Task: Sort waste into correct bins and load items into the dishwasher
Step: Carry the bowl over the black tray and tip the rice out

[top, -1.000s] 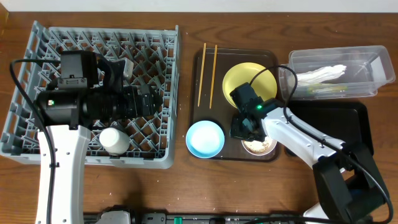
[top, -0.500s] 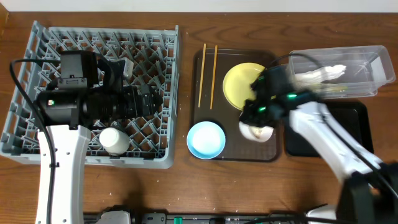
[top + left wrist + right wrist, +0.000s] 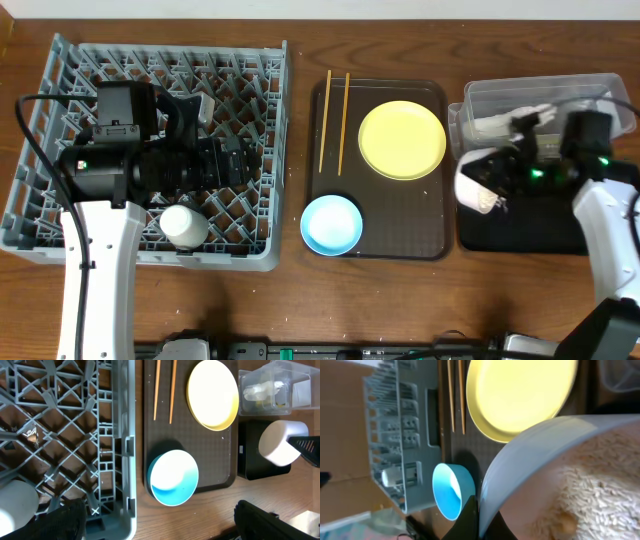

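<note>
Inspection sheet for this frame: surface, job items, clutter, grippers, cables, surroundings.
Surface: wooden table, brown serving tray on it.
Job's things: yellow plate, blue bowl, chopsticks on the serving tray; white bowl with rice crumbs tilted over black tray; napkin in clear tub; dish rack at left.
Clutter: white cup-like object in rack.
Grippers: left gripper open; right gripper shut on white bowl's rim.
Cables: black cable beside left arm.
Surroundings: nothing seen.

My count of the table from here.
I see one yellow plate (image 3: 402,140), one light blue bowl (image 3: 330,223), one white bowl (image 3: 478,180), two chopsticks (image 3: 324,120), one white cup (image 3: 184,226), one grey dish rack (image 3: 240,75), one brown serving tray (image 3: 400,215), one clear tub (image 3: 520,88), one black tray (image 3: 520,228) and one crumpled napkin (image 3: 495,126).
</note>
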Available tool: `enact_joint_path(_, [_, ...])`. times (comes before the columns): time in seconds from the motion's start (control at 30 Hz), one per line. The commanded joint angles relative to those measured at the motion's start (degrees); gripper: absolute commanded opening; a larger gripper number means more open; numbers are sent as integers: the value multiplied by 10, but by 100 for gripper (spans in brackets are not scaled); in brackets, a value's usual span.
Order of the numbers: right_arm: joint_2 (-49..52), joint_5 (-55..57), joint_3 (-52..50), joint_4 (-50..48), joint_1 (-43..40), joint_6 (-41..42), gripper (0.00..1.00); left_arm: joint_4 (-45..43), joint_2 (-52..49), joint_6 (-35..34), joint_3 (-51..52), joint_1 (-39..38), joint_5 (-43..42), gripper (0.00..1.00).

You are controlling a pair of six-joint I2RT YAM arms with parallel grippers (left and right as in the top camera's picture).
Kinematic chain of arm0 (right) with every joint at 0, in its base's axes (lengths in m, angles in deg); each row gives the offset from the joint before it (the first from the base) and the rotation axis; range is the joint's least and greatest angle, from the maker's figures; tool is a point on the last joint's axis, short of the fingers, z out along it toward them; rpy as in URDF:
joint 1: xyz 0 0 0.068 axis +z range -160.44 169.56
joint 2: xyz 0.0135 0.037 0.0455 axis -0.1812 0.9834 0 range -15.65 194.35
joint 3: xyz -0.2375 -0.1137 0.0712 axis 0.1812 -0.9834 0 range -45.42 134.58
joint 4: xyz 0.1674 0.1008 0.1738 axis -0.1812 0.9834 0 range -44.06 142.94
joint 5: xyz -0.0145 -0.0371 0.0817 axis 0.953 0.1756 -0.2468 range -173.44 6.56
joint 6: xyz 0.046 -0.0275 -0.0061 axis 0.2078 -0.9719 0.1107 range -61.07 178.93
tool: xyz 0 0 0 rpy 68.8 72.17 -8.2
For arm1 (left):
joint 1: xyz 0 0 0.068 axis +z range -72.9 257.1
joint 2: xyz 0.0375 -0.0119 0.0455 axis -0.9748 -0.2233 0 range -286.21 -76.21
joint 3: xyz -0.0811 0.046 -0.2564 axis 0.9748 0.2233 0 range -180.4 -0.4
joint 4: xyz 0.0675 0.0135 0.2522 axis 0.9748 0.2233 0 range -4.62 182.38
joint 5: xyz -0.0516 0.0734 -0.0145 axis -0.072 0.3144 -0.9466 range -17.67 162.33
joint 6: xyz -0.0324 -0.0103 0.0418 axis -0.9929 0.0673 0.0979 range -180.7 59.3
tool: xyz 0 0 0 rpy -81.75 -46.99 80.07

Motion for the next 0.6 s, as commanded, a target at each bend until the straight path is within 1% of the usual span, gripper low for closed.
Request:
enact_joint_path(0.0, [-1, -133, -50, -45, -60, -63, 1, -1, 3, 10, -10, -1, -9, 96])
enact_joint_path(0.03, [-1, -190, -76, -87, -86, -72, 1, -1, 3, 10, -10, -1, -9, 96])
enact_joint_path(0.07, [0, -221, -91, -113, -101, -71, 1, -1, 3, 10, -10, -1, -9, 96])
enact_joint_path(0.2, [1, -307, -145, -179, -163, -70, 1, 0, 3, 10, -10, -1, -9, 95])
enact_joint_path(0.3, [1, -326, -167, -192, -201, -74, 1, 0, 3, 10, -10, -1, -9, 95])
enact_joint_path(0.4, [1, -372, -176, -192, -231, -101, 1, -1, 3, 10, -10, -1, -9, 95])
enact_joint_path(0.43, [1, -388, -177, -192, -236, -110, 1, -1, 3, 10, -10, -1, -9, 95])
enact_joint_path(0.57, [1, -391, -177, -192, -238, -125, 1, -1, 3, 10, -10, -1, -9, 95])
